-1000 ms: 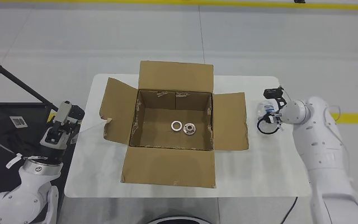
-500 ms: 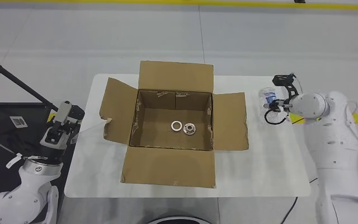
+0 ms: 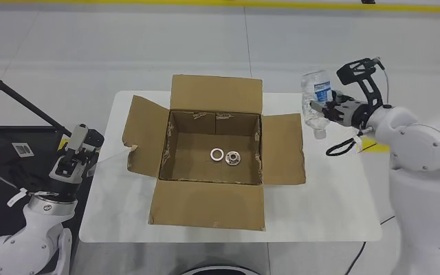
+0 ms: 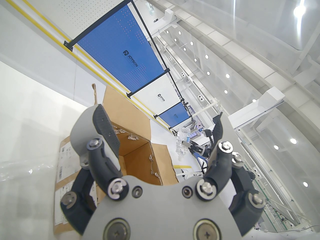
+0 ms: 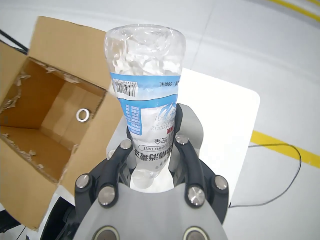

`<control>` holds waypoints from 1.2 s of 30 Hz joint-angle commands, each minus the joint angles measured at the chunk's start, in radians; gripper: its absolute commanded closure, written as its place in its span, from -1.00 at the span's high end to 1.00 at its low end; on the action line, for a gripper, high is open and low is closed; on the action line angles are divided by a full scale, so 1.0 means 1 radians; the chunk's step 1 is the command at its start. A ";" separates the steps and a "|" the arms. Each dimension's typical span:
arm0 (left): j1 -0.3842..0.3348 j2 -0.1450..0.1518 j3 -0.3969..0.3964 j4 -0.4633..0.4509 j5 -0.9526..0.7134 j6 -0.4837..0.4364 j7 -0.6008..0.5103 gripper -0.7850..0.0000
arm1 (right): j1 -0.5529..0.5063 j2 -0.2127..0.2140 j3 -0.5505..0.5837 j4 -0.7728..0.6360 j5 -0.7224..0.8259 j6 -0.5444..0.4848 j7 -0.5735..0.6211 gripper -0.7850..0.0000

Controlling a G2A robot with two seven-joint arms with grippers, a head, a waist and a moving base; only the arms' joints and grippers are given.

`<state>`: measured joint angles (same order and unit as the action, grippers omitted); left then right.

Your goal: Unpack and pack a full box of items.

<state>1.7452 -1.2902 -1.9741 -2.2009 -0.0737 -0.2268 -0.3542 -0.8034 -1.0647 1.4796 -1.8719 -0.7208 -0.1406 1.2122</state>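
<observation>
A pale grey floor [image 3: 344, 41] with a yellow line [image 3: 426, 144] surrounds a white counter [image 3: 330, 206] with rounded corners. At the counter's middle stands a large brown cardboard box [image 3: 206, 205], open at the top, with all four flaps folded outward and torn tape along its inner edges.

The right gripper [image 3: 323, 108] is raised above the far right part of the counter, just past the box's right flap. Its fingers are clenched around the narrow neck end of a crumpled clear plastic bottle [image 3: 315, 103] with a blue and white label. The bottle is off the counter, and its base points away from the gripper toward the far edge. In the right wrist view the bottle [image 5: 145, 76] rises straight out from between the dark fingers [image 5: 178, 116], with the open box beside and below it.

The left gripper [image 4: 160, 126] is off the counter's left edge and tilted upward. Its fingers [image 4: 105, 123] are spread wide apart with nothing between them. Past them the left wrist view shows the outside of the box and, farther off, the bottle in the other gripper.

On the box's floor lie two small round parts close together. One is a flat white ring [image 3: 217, 154]. The other, just to its right, is a grey metal ring [image 3: 232, 159].
</observation>
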 commanded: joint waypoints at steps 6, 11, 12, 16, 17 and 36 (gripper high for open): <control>0.000 0.000 0.000 0.000 0.000 0.000 0.000 1.00 | 0.032 -0.013 -0.173 -0.147 0.010 0.032 -0.022 -1.00; 0.000 0.000 0.000 0.000 0.000 0.000 0.000 1.00 | 0.122 -0.041 -0.371 -0.109 -0.022 0.070 -0.076 -1.00; 0.000 0.000 0.000 0.000 0.000 0.000 0.000 1.00 | 0.143 -0.048 -0.411 -0.098 -0.026 0.064 -0.087 -1.00; 0.000 0.000 0.000 0.000 0.000 0.000 0.000 1.00 | 0.222 -0.076 -0.551 -0.033 -0.036 0.021 -0.125 -1.00; 0.000 0.000 0.000 0.000 0.000 0.000 0.000 1.00 | 0.239 -0.084 -0.585 -0.014 -0.042 0.015 -0.131 -1.00; 0.000 0.000 0.000 0.000 0.000 0.000 0.000 1.00 | 0.449 -0.260 -1.020 0.487 -0.043 -0.170 -0.144 -1.00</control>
<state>1.7452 -1.2902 -1.9741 -2.2009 -0.0737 -0.2268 -0.3542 -0.3605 -1.3162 0.4741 -1.4077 -0.7711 -0.2958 1.0555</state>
